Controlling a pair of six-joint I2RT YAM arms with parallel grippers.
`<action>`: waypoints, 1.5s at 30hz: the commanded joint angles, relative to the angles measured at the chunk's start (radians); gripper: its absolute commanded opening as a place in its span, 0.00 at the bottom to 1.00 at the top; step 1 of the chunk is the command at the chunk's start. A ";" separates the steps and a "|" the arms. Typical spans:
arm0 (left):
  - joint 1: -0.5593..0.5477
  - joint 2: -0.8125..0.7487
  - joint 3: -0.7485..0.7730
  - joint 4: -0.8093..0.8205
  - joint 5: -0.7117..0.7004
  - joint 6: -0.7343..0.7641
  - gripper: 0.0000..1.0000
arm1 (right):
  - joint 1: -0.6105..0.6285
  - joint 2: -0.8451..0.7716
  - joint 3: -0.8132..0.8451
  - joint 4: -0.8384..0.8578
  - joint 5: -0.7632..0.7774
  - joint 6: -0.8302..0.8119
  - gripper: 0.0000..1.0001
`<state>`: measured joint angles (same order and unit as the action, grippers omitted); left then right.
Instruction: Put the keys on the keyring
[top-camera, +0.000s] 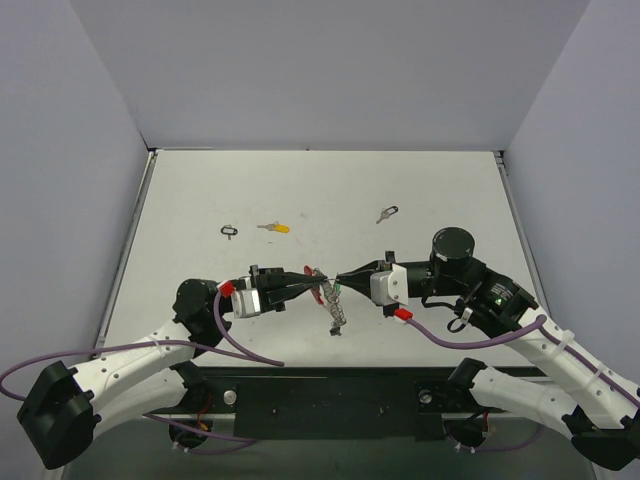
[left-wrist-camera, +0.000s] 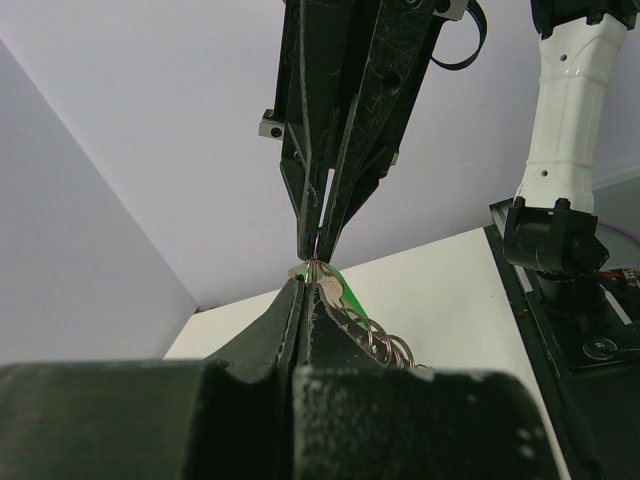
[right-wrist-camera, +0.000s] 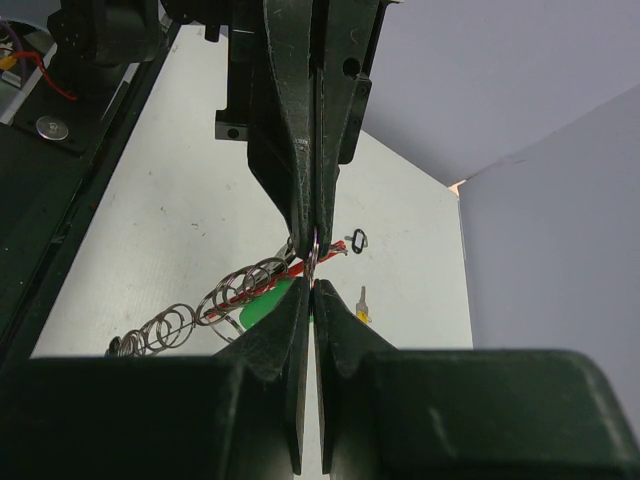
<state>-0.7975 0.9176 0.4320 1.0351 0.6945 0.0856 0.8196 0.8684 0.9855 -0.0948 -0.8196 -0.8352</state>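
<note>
Clenched tip to tip over the near middle of the table (top-camera: 440, 190): left tool (top-camera: 321, 285) and right tool (top-camera: 339, 281), both nipping a thin wire loop at the top of the keyring (top-camera: 336, 312). Trailing below the tips, its silver coil, with a green-headed key (right-wrist-camera: 266, 304) alongside. Farther back and well apart: yellow-headed key (top-camera: 276, 228), dark-headed key (top-camera: 387, 213), small black loop (top-camera: 230, 231). Bare surface from there out to the side walls.
</note>
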 joint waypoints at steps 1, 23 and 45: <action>0.003 -0.010 0.030 0.048 -0.006 -0.003 0.00 | 0.009 -0.009 0.035 0.024 -0.044 0.002 0.00; 0.004 0.004 0.033 0.078 0.025 -0.036 0.00 | 0.013 -0.002 0.025 0.043 -0.050 0.024 0.00; 0.012 0.007 0.027 0.123 0.016 -0.072 0.00 | 0.023 0.009 0.018 0.030 -0.056 0.048 0.00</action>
<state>-0.7902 0.9302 0.4324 1.0546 0.7132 0.0372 0.8276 0.8684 0.9855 -0.0948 -0.8272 -0.8085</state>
